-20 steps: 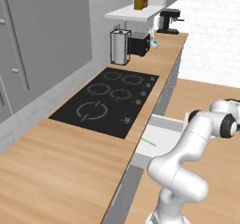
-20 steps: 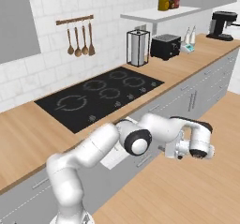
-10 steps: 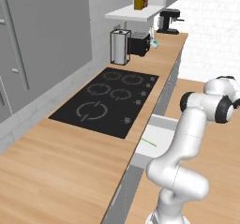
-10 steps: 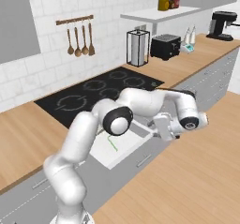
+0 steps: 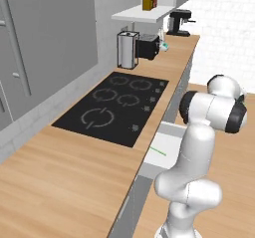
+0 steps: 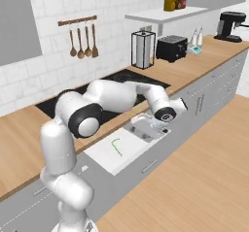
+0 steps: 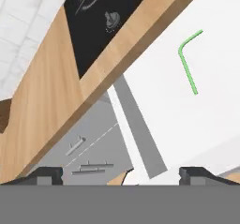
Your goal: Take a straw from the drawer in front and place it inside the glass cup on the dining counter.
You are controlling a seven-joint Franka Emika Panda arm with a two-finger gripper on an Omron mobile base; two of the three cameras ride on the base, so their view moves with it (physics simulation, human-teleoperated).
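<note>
Left base view: the drawer (image 5: 167,150) stands pulled out from under the worktop, just in front of the black stovetop (image 5: 114,105). The straw (image 5: 158,151) lies flat on the drawer's pale floor, a thin green line near the edge nearest the stovetop. The arm's white body hides the far part of the drawer.

Right base view: the straw (image 6: 116,146) lies near the middle of the open drawer (image 6: 109,153), apart from its walls, with one end bent over. The gripper (image 6: 158,124) hangs over the drawer's end farthest from the straw, well apart from the straw.

Hand view: the fingertips (image 7: 44,175) stand wide apart with nothing between them, so the gripper (image 7: 121,175) is released and empty. The straw (image 7: 188,61) lies on the bare drawer floor (image 7: 187,120), beyond the worktop edge that borders the stovetop (image 7: 101,21) (long straight shank, short bent tip).

Judgement on handling: the straw looks very light, thin and smooth, likely to slide or roll on the flat floor and to crush or kink under a hard squeeze. The sound hold is across the straight shank near its middle, jaws set crosswise to its length and brought down almost to the floor, closing gently; the bent end is a poor place to pinch.
</note>
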